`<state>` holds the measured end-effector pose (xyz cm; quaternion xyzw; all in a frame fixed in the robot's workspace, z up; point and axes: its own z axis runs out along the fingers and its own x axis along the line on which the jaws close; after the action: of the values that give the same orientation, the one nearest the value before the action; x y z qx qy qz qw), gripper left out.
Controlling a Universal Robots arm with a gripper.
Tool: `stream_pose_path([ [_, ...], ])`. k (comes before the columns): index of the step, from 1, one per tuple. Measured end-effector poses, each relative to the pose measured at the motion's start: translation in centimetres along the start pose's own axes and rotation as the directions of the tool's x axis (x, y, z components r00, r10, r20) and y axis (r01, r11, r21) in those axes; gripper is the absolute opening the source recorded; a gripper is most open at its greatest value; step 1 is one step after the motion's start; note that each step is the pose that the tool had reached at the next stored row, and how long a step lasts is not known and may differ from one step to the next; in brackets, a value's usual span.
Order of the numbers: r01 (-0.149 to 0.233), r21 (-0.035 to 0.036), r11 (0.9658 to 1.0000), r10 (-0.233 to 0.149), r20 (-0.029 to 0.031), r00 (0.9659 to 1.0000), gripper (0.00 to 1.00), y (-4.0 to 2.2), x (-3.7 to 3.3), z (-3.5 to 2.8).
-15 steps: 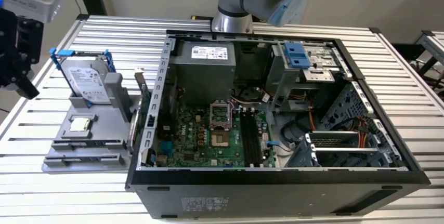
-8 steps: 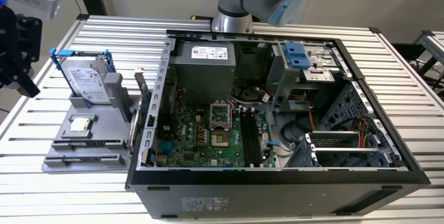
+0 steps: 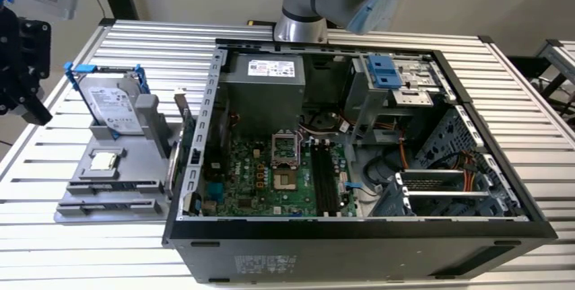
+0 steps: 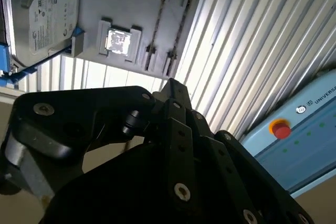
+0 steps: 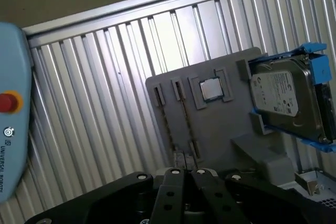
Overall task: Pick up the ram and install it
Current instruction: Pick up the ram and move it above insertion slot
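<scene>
Ram (image 5: 187, 124) is not in the gripper (image 5: 187, 170), whose fingers are drawn together on nothing. It appears to sit edge-up in a groove of the gray holder (image 5: 231, 124), at the end away from the drive (image 5: 286, 98).

A silver table made of long metal slats (image 3: 90, 253) holds a flat grey plastic tray (image 3: 139, 170) and a big open black computer box (image 3: 359, 249).

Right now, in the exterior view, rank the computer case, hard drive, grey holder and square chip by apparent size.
Largest to smallest:
1. computer case
2. grey holder
3. hard drive
4. square chip
The drive and chip sit on the holder, so nearness to the camera hardly skews those three.
</scene>
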<state>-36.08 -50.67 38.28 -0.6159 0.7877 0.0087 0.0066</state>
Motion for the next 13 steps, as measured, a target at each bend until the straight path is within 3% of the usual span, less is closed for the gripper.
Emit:
stream_pose_path([
  [5, 0.078, -0.0017, 0.9970, -0.078, -0.0005, 0.9970, 0.00, 0.00, -0.01, 0.04],
  [13, 0.169, -0.0038, 0.9856, -0.169, -0.0008, 0.9856, 0.00, 0.01, -0.02, 0.18],
])
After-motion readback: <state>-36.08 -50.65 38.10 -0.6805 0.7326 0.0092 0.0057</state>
